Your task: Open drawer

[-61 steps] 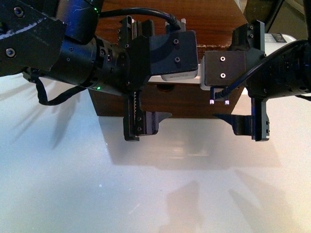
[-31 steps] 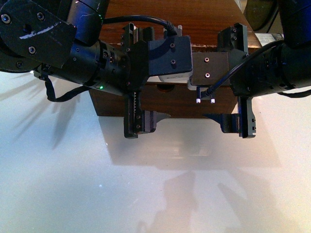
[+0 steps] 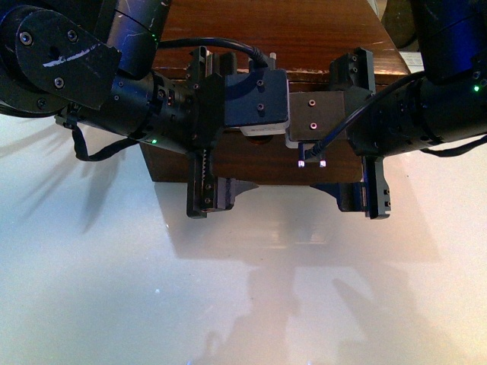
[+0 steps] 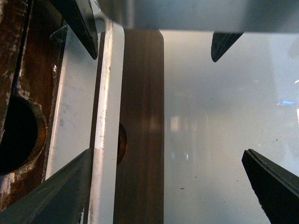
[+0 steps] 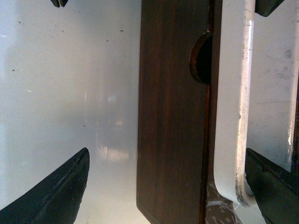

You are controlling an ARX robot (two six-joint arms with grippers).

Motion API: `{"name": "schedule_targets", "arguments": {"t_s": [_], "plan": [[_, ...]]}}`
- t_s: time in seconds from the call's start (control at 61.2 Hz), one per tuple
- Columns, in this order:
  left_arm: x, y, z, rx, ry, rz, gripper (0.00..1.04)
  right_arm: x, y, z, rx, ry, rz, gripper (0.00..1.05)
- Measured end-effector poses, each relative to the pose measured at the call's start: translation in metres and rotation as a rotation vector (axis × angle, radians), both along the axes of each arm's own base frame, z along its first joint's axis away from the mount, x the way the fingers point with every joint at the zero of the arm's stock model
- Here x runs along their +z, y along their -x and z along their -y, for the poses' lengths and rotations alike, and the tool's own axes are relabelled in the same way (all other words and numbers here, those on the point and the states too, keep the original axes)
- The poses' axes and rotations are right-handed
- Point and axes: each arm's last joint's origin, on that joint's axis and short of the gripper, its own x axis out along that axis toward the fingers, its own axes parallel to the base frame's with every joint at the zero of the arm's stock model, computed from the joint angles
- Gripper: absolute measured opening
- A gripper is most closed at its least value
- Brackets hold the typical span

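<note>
The dark brown wooden drawer point(image 3: 255, 161) sits in a wooden box on the white table; in the front view both grippers cover its white handle. My left gripper point(image 3: 247, 125) and right gripper point(image 3: 323, 125) are side by side in front of it, both open. In the left wrist view the gripper point(image 4: 168, 154) straddles the white bar handle point(image 4: 106, 116) and the drawer front point(image 4: 140, 116) with its notch point(image 4: 121, 142). In the right wrist view the gripper point(image 5: 167, 151) straddles the drawer front point(image 5: 173, 116), its notch point(image 5: 201, 58) and the handle point(image 5: 233, 102). Neither gripper holds anything.
The box top point(image 3: 289, 30) runs back behind the arms. The glossy white table point(image 3: 243, 304) spreads in front of the box and shows the arms' shadows. Scratched wood with a round hole point(image 4: 18, 135) lies beside the handle.
The right gripper has moved left toward the left gripper, so the two now sit close together at the drawer's middle. The left gripper has shifted slightly left.
</note>
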Motion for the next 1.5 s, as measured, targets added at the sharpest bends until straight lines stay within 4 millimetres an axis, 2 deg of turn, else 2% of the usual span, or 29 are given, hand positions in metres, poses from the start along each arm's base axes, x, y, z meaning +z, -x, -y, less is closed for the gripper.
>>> {"name": "schedule_targets", "arguments": {"t_s": [0.539, 0.817, 1.045, 1.16, 1.503], "plan": [[-0.009, -0.004, -0.007, -0.014, -0.029, 0.004, 0.96, -0.006, 0.0, -0.011, 0.03, 0.044, -0.027, 0.96], [-0.012, 0.004, -0.01, -0.02, -0.031, 0.001, 0.96, -0.011, 0.008, -0.012, 0.05, 0.052, -0.041, 0.96], [-0.012, 0.021, -0.016, -0.036, -0.033, -0.01, 0.96, -0.013, 0.027, -0.011, 0.07, 0.046, -0.05, 0.96], [-0.017, 0.031, -0.025, -0.032, -0.056, -0.013, 0.96, -0.013, 0.04, -0.009, 0.092, 0.04, -0.058, 0.96], [-0.019, 0.059, -0.035, -0.047, -0.05, -0.023, 0.96, -0.01, 0.078, -0.012, 0.144, 0.046, -0.047, 0.96]]}}
